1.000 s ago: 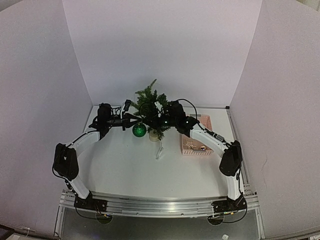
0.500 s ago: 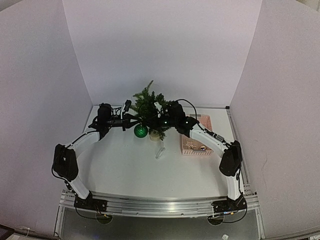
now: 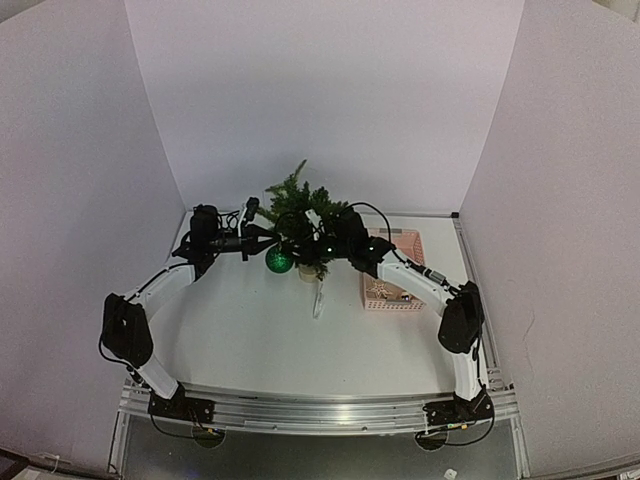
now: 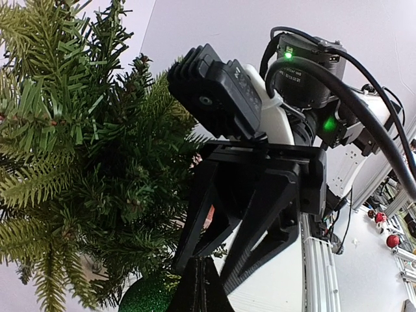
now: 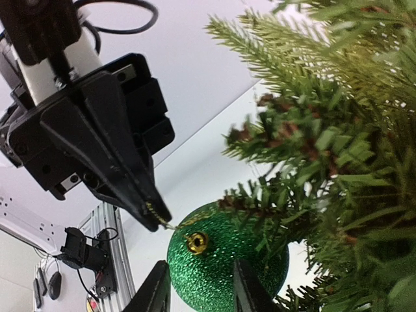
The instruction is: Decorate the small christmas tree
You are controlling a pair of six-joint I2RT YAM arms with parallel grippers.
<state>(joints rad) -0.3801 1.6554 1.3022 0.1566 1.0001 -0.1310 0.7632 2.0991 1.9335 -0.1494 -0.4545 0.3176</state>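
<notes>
Shifting slightly leftward over the last second, the left arm has carried its elbow and wrist further out. The round green glitter ball (image 3: 279,260) hangs at almost the same spot below the branches. The small christmas tree (image 3: 298,203), a dark green bushy artificial fir, stands at the far middle of the white table (image 3: 250,340), between the two grippers. Its tip sits a touch further left than before.

The left gripper (image 5: 158,223) is pinched tight on the ball's thin gold hanging loop (image 5: 182,223), just above the gold cap (image 5: 197,242). The right gripper (image 5: 198,292) has its fingers a narrow way apart and holds nothing, with the ball just beyond them.

Counted, there are:
- one tree
- one green ball
- one pink slatted plastic basket (image 3: 392,304), to the right of the tree
- one pale slender object (image 3: 320,298), hanging from the front of the tree
- two arms

The ornaments in the basket are too small to count.
</notes>
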